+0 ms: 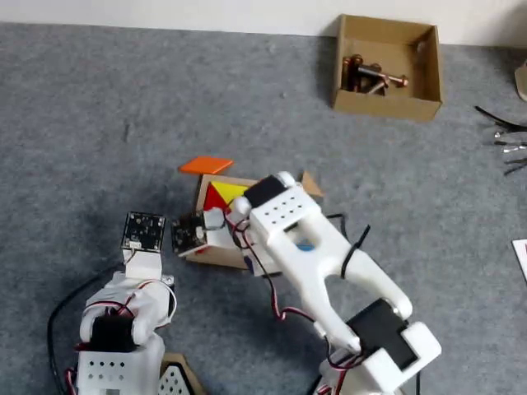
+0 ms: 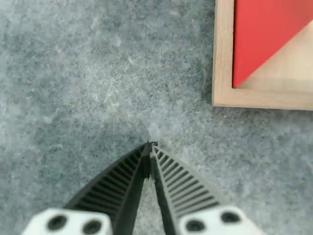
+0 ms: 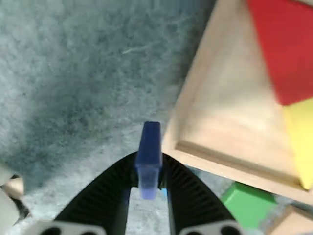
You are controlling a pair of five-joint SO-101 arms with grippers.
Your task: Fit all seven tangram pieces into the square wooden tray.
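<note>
Right wrist view, right gripper (image 3: pixel 148 183) clenched on blue piece (image 3: pixel 149 156) (held on edge), over carpet (image 3: pixel 73 73) just outside tray (image 3: pixel 195 83), red piece (image 3: pixel 288 44) and yellow piece (image 3: pixel 301 137) inside, green piece (image 3: pixel 247 203) beside it, left gripper (image 2: pixel 149 145) closed, empty, near a tray corner, orange piece (image 1: pixel 206 165) on carpet beyond.

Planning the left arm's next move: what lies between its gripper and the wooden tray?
Just bare grey carpet; the left wrist view shows the stretch from the shut left gripper to the wooden tray free of pieces.
</note>
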